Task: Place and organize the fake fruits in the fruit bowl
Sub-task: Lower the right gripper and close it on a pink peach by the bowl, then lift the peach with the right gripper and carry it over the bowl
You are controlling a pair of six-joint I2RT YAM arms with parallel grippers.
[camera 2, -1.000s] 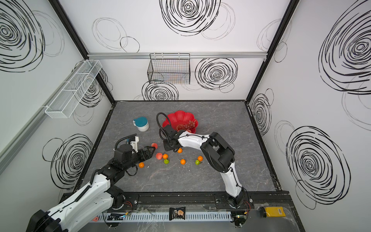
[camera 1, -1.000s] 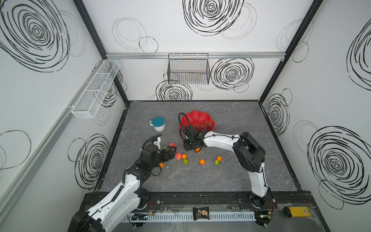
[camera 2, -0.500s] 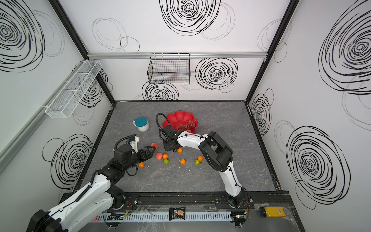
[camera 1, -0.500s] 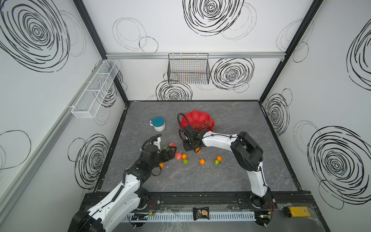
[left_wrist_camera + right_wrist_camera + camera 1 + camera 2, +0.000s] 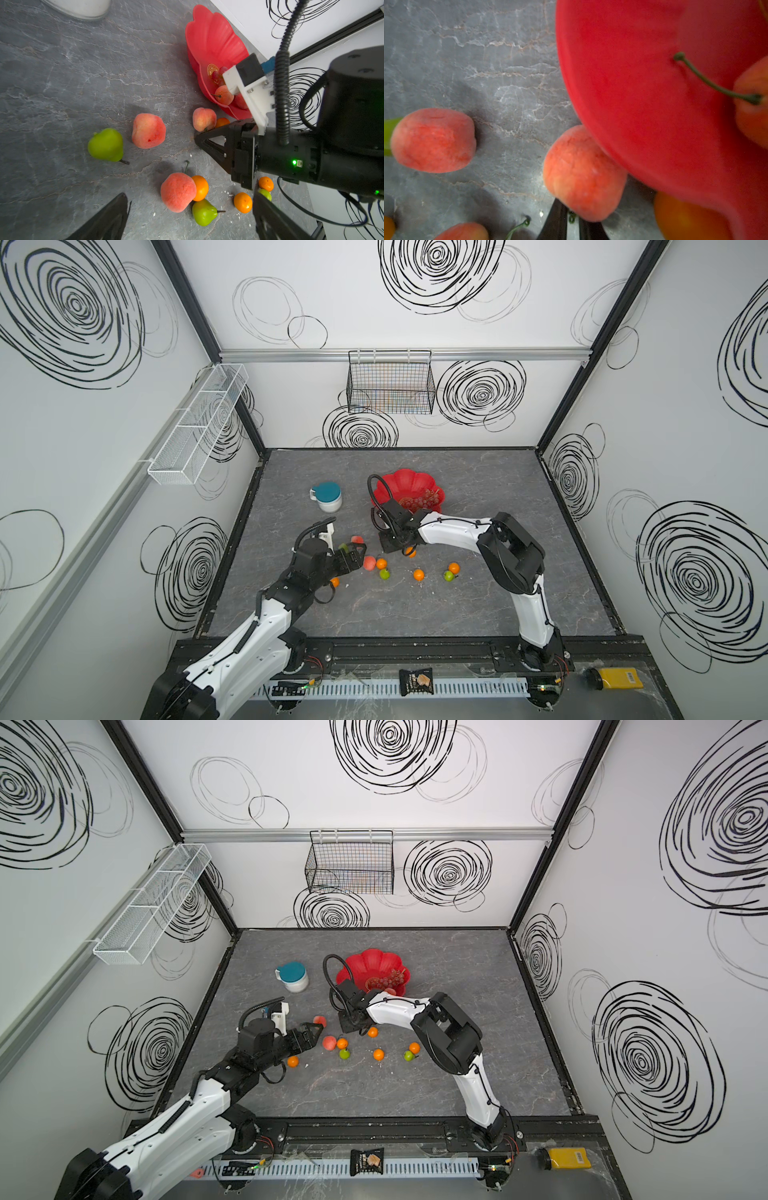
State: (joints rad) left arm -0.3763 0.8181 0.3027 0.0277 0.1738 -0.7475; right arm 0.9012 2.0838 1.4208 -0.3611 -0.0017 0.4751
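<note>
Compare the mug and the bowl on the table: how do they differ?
The mug is white with a teal lid; the bowl is red with a scalloped rim. The mug is narrow with a handle; the bowl is wide and shallow. The mug is lidded; the bowl is open, holding grapes and peaches. Both stand on the grey table, side by side.

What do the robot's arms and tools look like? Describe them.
The left arm and right arm have white shells and black joints. The left tool and right tool are black with triangular cut-out fingers. A ribbed black cable arches over each wrist beside a white camera bracket.
</note>
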